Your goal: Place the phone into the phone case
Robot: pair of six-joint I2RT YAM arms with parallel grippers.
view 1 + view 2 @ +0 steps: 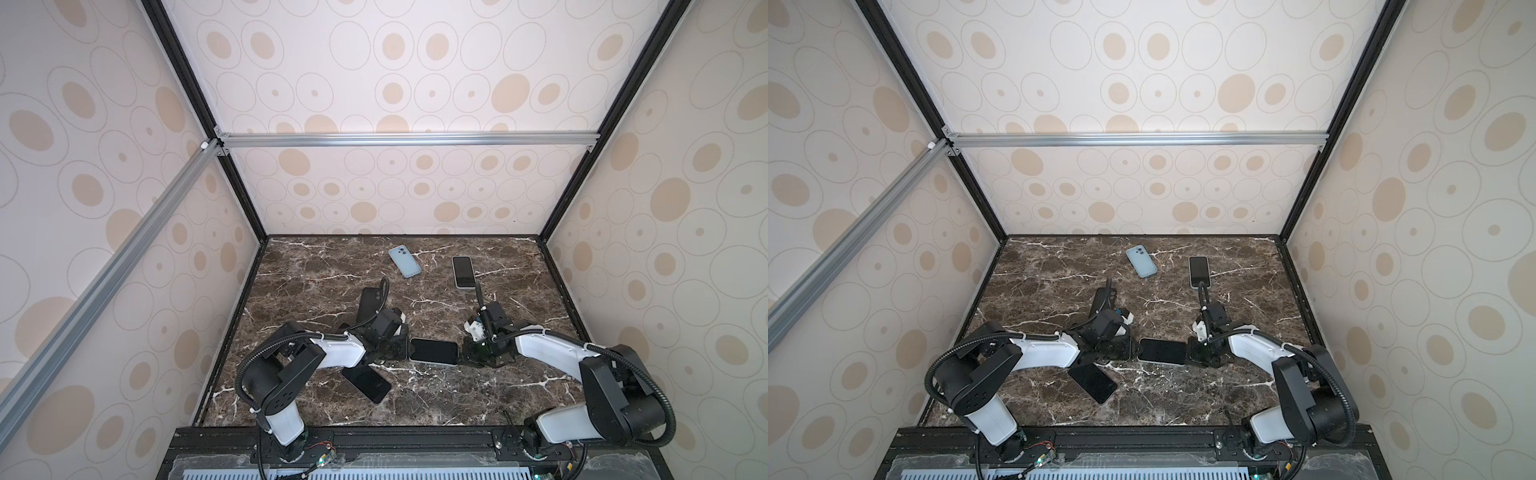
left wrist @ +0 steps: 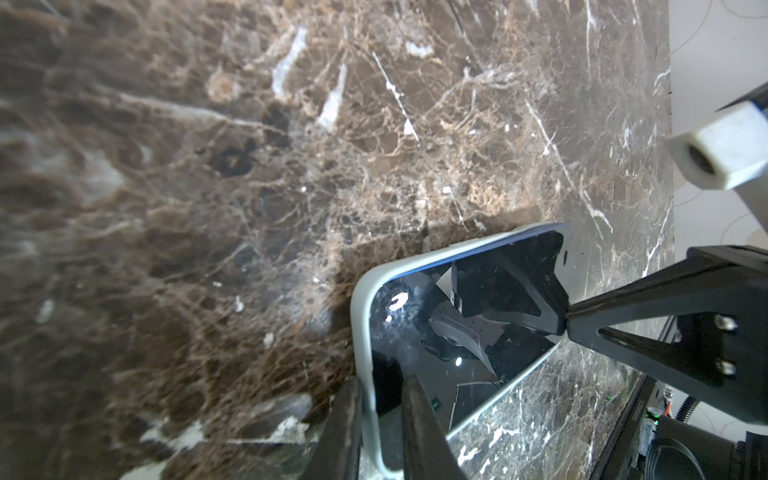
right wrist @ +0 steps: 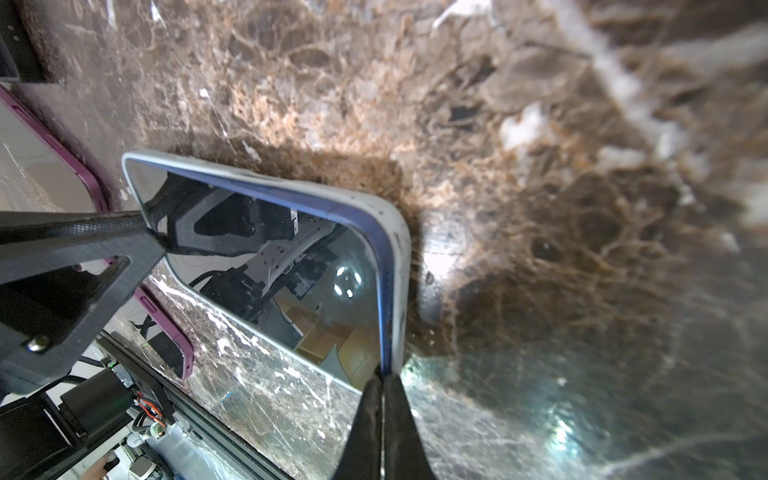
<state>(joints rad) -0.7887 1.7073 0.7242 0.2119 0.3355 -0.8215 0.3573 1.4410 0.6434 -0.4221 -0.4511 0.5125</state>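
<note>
At bench (image 1: 457, 399) centre front: phone (image 1: 433, 351), screen up, lying in the pale phone case (image 3: 399, 249), blue edge showing along one rim. Left claw (image 2: 379, 399) clenched on the case end; right claw (image 3: 383, 380) pinched empty at the opposite end. We would press squarely, keeping the case pinned.

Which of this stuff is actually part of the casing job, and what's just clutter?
In play: phone; case; left claw; right claw.

Clutter: blue phone; white-rimmed phone; purple-rimmed phone; black phone or case behind the left arm.
</note>
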